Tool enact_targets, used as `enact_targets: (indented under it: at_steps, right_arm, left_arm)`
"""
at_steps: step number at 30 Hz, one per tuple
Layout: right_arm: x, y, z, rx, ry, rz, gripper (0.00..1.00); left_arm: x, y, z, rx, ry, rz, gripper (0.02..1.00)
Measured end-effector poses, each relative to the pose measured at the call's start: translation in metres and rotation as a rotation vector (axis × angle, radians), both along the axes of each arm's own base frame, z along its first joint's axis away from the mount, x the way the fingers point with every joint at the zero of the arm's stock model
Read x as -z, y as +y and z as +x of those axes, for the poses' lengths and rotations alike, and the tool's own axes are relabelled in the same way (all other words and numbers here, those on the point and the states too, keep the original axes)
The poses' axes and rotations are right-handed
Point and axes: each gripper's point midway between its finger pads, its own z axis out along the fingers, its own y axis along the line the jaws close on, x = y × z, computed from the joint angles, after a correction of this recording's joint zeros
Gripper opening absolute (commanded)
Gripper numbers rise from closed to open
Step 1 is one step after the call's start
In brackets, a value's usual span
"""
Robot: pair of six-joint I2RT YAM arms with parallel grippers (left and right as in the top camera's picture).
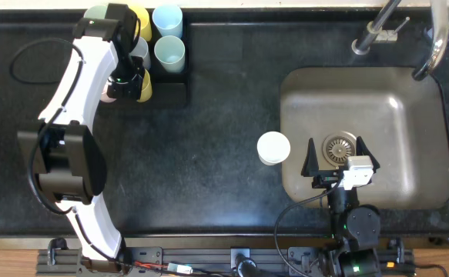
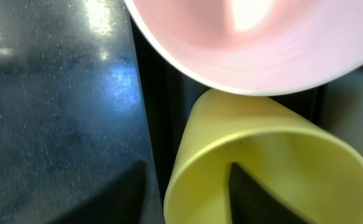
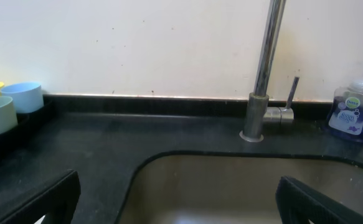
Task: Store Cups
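Evidently placing step.
Top view: left claw (image 1: 129, 77) over black tray (image 1: 172, 92), yellow cup (image 1: 144, 86) in it; white cup (image 1: 273, 148) on bench (image 1: 209, 154) beside sink (image 1: 397, 104).
Left wrist view: claw open around yellow cup's wall, one finger inside; pink cup (image 2: 262, 43) just beside; lift straight out, avoid nudging pink.
Right wrist view: right claw (image 3: 178, 199) wide open, empty, above sink.

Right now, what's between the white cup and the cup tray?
Nothing. The top view shows only bare black counter between the white cup and the tray.
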Motion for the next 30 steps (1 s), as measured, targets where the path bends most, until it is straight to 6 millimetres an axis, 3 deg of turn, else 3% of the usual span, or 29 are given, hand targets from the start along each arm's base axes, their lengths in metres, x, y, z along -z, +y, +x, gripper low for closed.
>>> enact_targets:
  at_steps: [5,9,13,16,17,21,24,27,30]
  right_arm:
    - [0.000,0.000,0.000,0.000,0.000,0.000,0.998]
    - [0.000,0.000,0.000,0.000,0.000,0.000,0.998]
    - [0.000,0.000,0.000,0.000,0.000,0.000,0.998]
    - [0.000,0.000,0.000,0.000,0.000,0.000,0.998]
    - [0.000,0.000,0.000,0.000,0.000,0.000,0.998]
    - [0.000,0.000,0.000,-0.001,0.000,0.000,0.998]
    - [0.000,0.000,0.000,0.000,0.000,0.000,0.996]
    - [0.000,0.000,0.000,0.000,0.000,0.000,0.996]
    - [0.000,0.000,0.000,0.000,0.000,0.000,0.998]
  left_arm:
    - [-0.004,0.003,-0.002,0.000,-0.001,0.019,0.608]
    - [-0.029,0.009,-0.007,-0.002,-0.050,0.046,0.606]
    - [-0.087,0.014,-0.011,0.017,-0.208,0.058,0.617]
    - [-0.143,0.017,-0.010,0.070,-0.398,0.084,0.724]
    - [-0.164,0.019,-0.007,0.099,-0.477,0.104,0.803]
    - [-0.269,0.022,0.016,0.298,-0.898,0.266,0.947]
    - [-0.330,0.022,0.012,0.475,-1.155,0.461,0.989]
    - [-0.349,0.020,-0.009,0.618,-1.272,0.636,1.000]
    - [-0.338,0.020,-0.034,0.712,-1.323,0.768,1.000]
